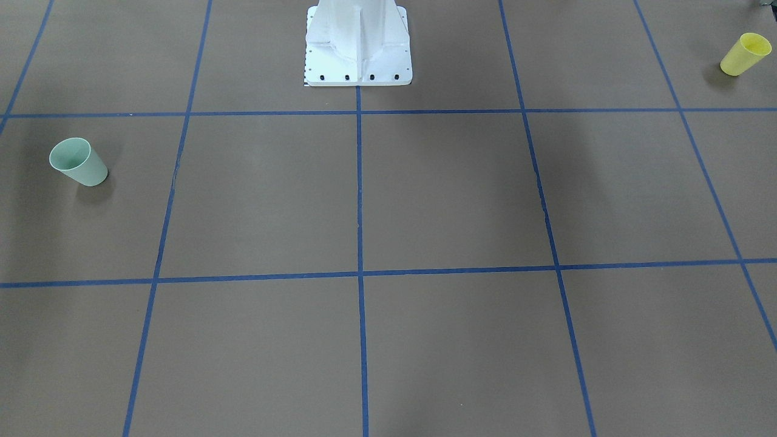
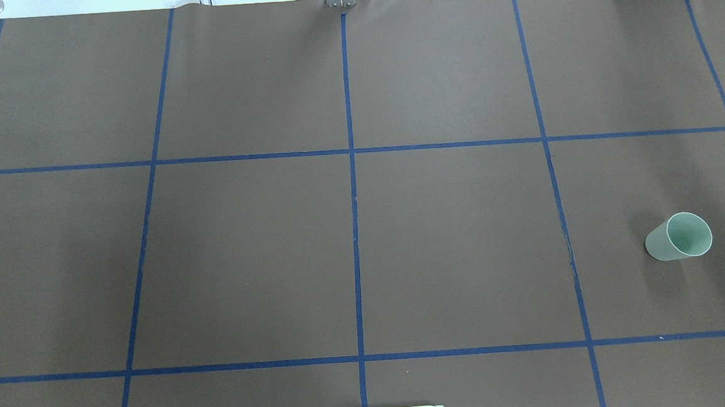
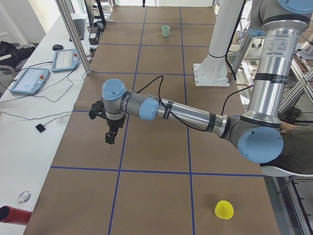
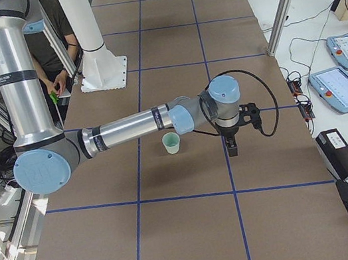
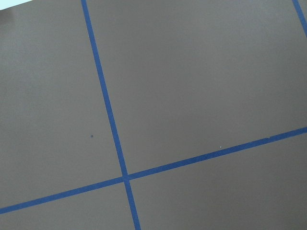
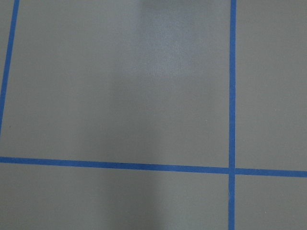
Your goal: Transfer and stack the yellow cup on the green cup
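1. Currently, the yellow cup [image 1: 745, 54] is standing upright near the left end of the table [image 2: 247, 267], close to the robot's edge.
2. The green cup [image 2: 679, 236] is standing upright toward the right end, well apart from the yellow cup.
3. The left gripper [image 3: 110, 139] is hanging fingers-down over the table, well apart from the yellow cup; I cannot tell how far it is parted, but it is not holding anything.
4. The right gripper [image 4: 232, 150] is hanging fingers-down near the green cup, not touching it; its opening cannot be judged either.

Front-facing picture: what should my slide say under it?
A green cup and a yellow cup stand far apart on a brown table.
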